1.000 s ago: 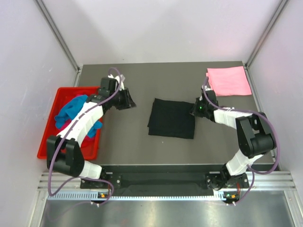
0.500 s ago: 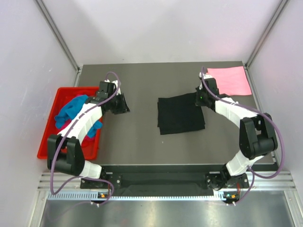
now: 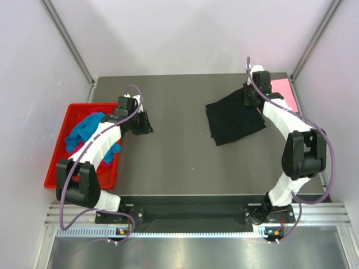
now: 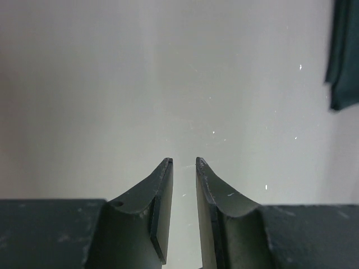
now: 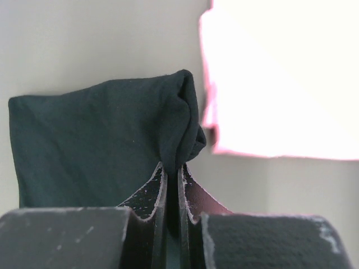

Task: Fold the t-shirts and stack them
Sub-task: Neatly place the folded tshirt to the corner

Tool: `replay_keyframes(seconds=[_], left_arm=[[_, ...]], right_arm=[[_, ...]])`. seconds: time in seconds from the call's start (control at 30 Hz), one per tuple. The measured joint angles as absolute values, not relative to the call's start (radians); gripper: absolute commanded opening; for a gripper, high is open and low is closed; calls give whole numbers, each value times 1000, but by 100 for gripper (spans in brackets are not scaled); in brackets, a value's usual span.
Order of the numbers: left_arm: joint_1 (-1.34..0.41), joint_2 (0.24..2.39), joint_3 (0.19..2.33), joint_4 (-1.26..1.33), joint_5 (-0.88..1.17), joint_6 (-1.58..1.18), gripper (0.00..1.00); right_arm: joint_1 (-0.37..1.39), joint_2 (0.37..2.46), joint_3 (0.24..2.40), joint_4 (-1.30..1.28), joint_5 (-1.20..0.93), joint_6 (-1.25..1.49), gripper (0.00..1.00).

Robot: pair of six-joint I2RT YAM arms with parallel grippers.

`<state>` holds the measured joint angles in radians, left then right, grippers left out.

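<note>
My right fingers (image 5: 173, 167) are pinched tight on a corner of the black shirt (image 3: 233, 120) — it's at 1 o'clock on the surface (image 3: 174, 162), just beside the pink shirt (image 3: 282, 88). And my left fingers (image 4: 184, 162) — narrow gap, holding nothing.

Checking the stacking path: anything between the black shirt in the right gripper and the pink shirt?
Nothing visible. The right gripper is shut on the black t-shirt's edge, and the folded pink t-shirt lies right beside it, with no object between them.
</note>
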<state>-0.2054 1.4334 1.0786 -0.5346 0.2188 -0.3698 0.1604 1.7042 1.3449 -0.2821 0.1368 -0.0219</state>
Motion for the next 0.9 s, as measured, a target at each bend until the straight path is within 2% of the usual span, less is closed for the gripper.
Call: replay_keyframes(seconds=[0.47,0.9], left_arm=[[-205,1433,1079,-531,238,-363,28],[-205,1449,1079,-532,249,-361,28]], right_arm=[[23,2022,1782,-416,100,-198,0],[-57,2073,2056,-556,69,-262,0]])
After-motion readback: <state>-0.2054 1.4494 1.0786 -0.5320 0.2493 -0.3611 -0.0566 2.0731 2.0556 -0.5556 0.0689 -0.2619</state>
